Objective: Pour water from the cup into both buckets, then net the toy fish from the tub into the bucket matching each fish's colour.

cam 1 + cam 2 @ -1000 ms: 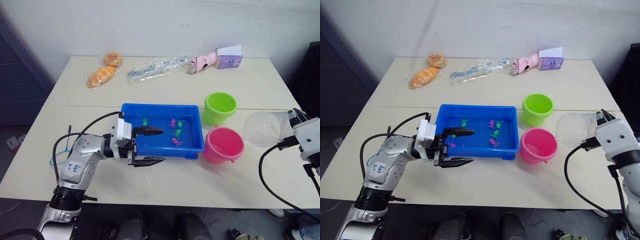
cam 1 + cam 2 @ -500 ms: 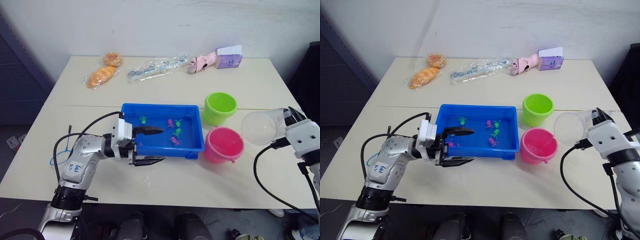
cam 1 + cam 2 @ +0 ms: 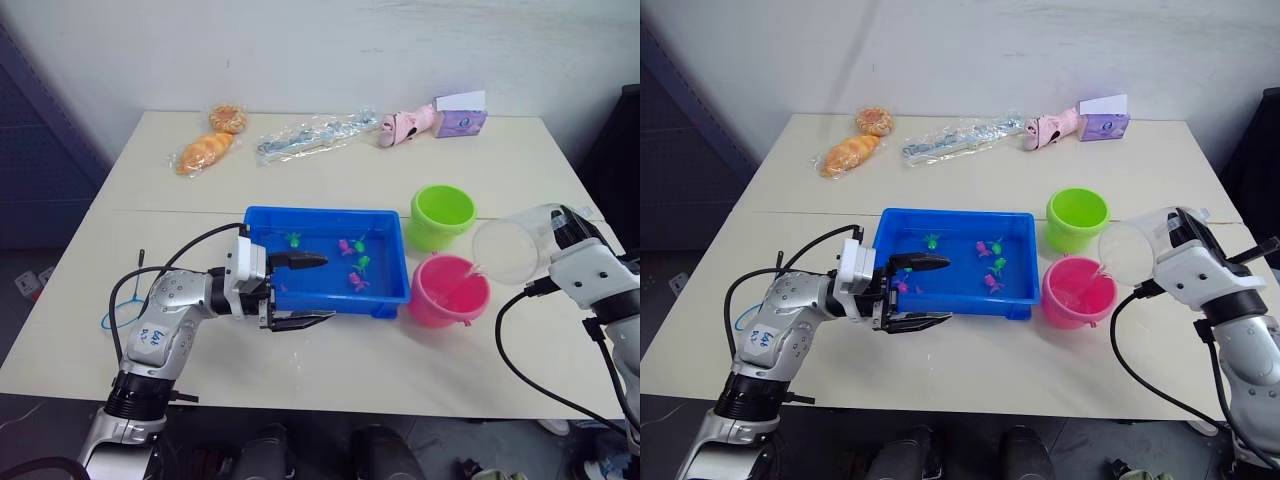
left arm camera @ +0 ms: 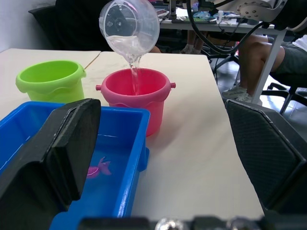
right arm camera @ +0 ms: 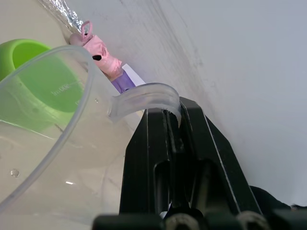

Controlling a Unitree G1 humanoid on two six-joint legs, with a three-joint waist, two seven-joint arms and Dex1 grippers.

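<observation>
Fingers [image 5: 158, 158] of right gripper [image 5: 173, 125] clamping handle of clear measuring cup [image 3: 512, 250], tipping it over pink bucket [image 3: 448, 290], thin stream of water [image 4: 135, 76] falling in. Sitting just beside: lime green bucket [image 3: 441, 216], then blue tub [image 3: 326, 262] w/ green & pink toy fish [image 3: 349, 263]. Left gripper [image 3: 298, 291] hovering at tub's near left corner, fingers spread apart, gripping nothing. Blue-rimmed net [image 3: 120, 308] lying by table's [image 3: 330, 175] left edge.

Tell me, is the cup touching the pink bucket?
Apart. The left wrist view shows the tilted cup above the pink bucket, with a gap crossed by falling water.
</observation>
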